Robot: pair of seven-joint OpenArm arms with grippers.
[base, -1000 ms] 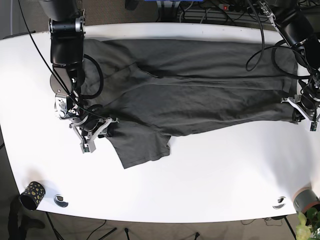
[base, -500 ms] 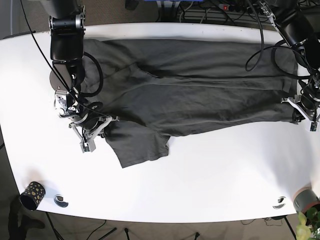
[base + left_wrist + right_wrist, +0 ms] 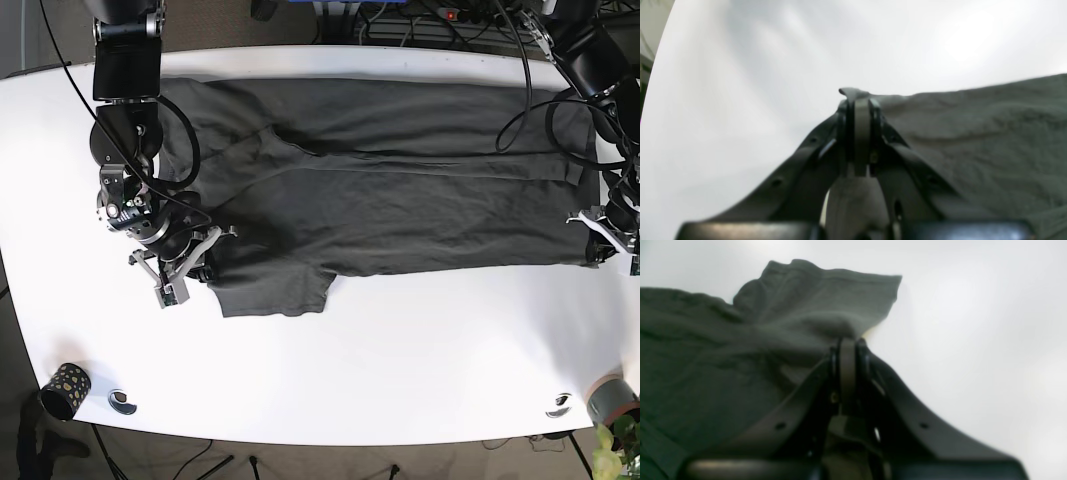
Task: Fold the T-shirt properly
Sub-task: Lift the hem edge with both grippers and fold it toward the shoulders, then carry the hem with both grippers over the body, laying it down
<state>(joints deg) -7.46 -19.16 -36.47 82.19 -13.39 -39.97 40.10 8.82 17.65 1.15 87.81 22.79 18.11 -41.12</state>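
Note:
A dark grey T-shirt [image 3: 400, 190] lies spread across the far half of the white table [image 3: 400, 350], with one sleeve [image 3: 270, 290] pointing toward the front. On the base view's left, my right gripper [image 3: 200, 268] is shut on the shirt's edge beside that sleeve. The right wrist view shows its fingers [image 3: 848, 343] closed on a fold of the cloth [image 3: 723, 356]. On the base view's right, my left gripper [image 3: 603, 243] is shut on the shirt's lower corner. In the left wrist view its fingers [image 3: 857, 96] pinch the cloth's [image 3: 973, 133] edge well above the table.
A speckled black cup [image 3: 63, 388] and a small white piece [image 3: 121, 402] sit at the front left corner. Another small piece [image 3: 560, 404], a grey cup [image 3: 612, 398] and a plant [image 3: 615, 450] are at the front right. Cables [image 3: 430, 20] run behind the table.
Both grippers rose a little, lifting the shirt's lower edge with them. The sleeve, slanted before, now lies squarer and flatter.

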